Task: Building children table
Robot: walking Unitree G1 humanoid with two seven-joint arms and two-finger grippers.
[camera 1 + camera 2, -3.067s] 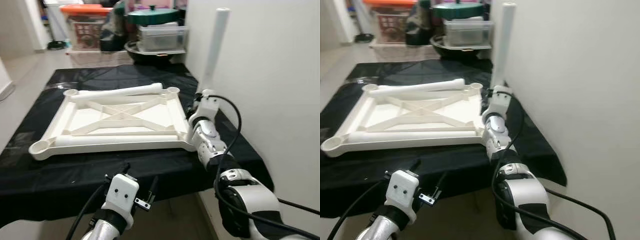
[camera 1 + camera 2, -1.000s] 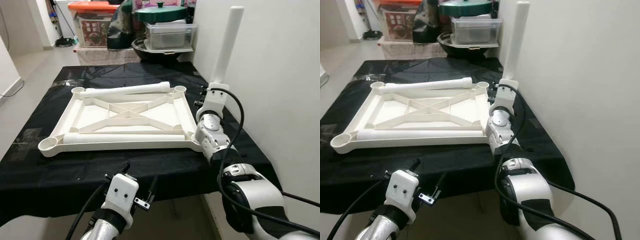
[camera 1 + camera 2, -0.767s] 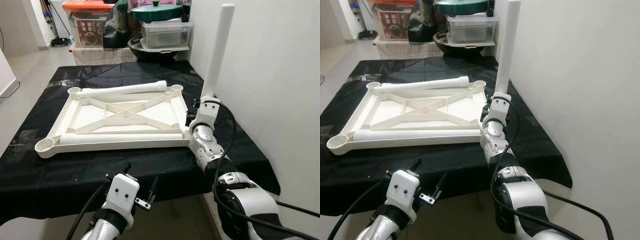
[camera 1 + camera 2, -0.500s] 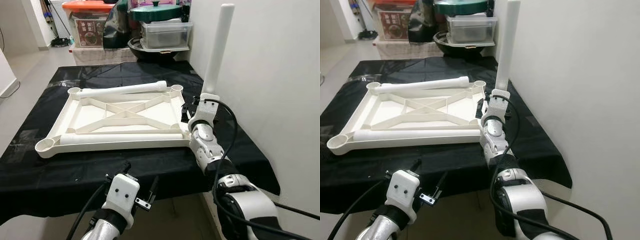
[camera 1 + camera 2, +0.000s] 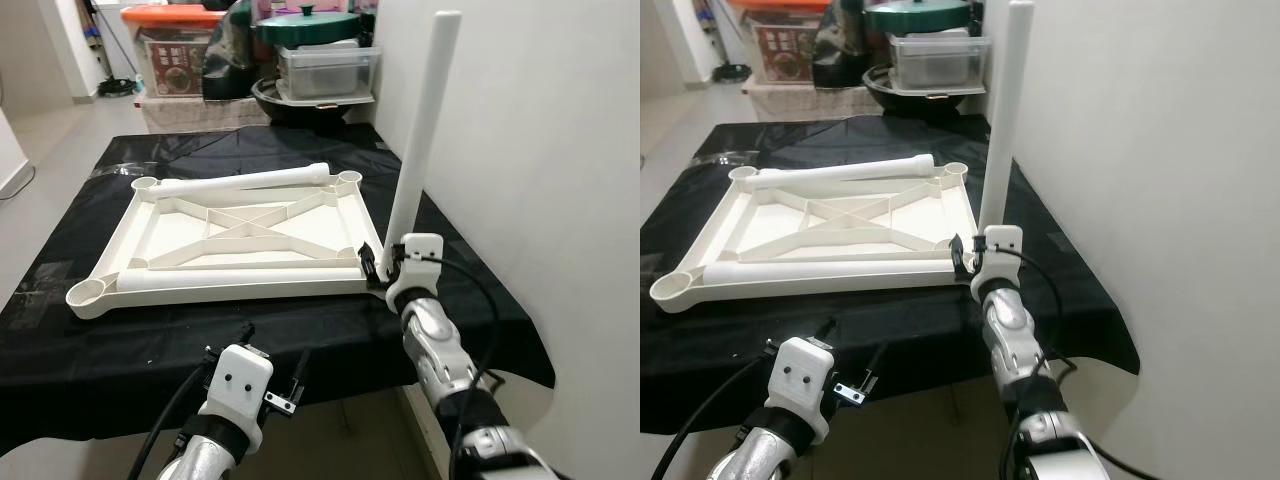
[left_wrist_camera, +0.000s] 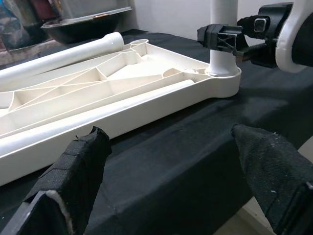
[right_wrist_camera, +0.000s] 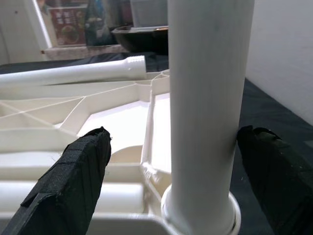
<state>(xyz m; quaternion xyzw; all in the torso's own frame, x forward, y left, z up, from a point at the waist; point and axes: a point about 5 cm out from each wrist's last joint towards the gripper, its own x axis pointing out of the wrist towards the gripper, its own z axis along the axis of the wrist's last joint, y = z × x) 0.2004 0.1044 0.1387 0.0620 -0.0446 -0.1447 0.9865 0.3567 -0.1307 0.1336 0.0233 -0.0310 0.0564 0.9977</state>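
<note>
Up close, the right wrist view shows what the head views cannot: the upright white table leg seated in the round corner socket of the upside-down white tabletop, with the right gripper spread wide around it; one black finger lies against the leg's side, the other finger stands apart. From the head views the same leg rises from the tabletop's near right corner, close to the white wall, and the gripper sits low at its base. Two more legs lie flat on the tabletop: a far leg along the back edge and a near leg along the front edge. Everything rests on a table draped in black cloth. Storage boxes and a lidded pot stand behind.

The left gripper hovers before the table's front edge, fingers wide apart and holding nothing.
</note>
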